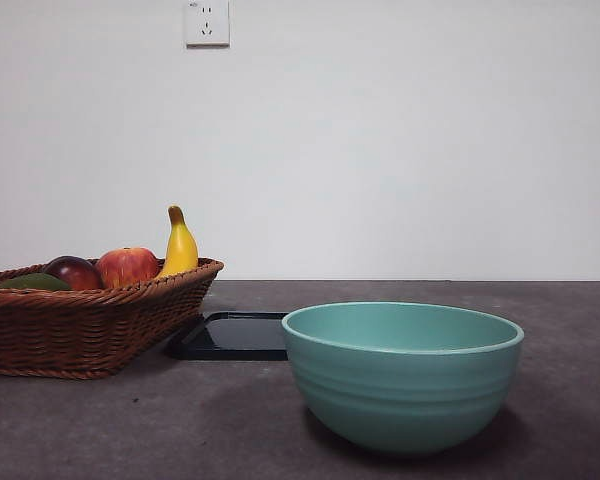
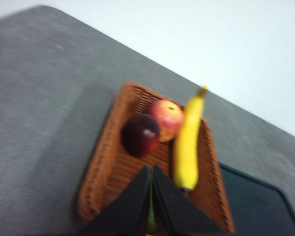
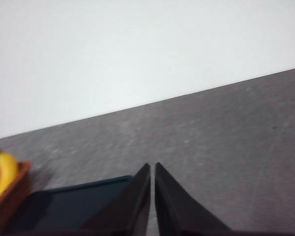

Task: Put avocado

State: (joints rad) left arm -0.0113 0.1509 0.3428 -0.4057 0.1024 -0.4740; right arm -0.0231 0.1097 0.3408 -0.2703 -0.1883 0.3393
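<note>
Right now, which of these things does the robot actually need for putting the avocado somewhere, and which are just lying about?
For the job:
- avocado, in the basket
- left gripper, jaws shut, still short of the basket

Just lying about:
- dark red fruit
- apple
- banana
- black tray
- teal bowl, possibly where the avocado goes; the pictures do not say
- right gripper, jaws shut, waiting

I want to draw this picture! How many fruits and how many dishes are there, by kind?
banana: 1
apple: 1
dark red fruit: 1
avocado: 1
wicker basket: 1
green bowl: 1
black tray: 1
Total: 7
</note>
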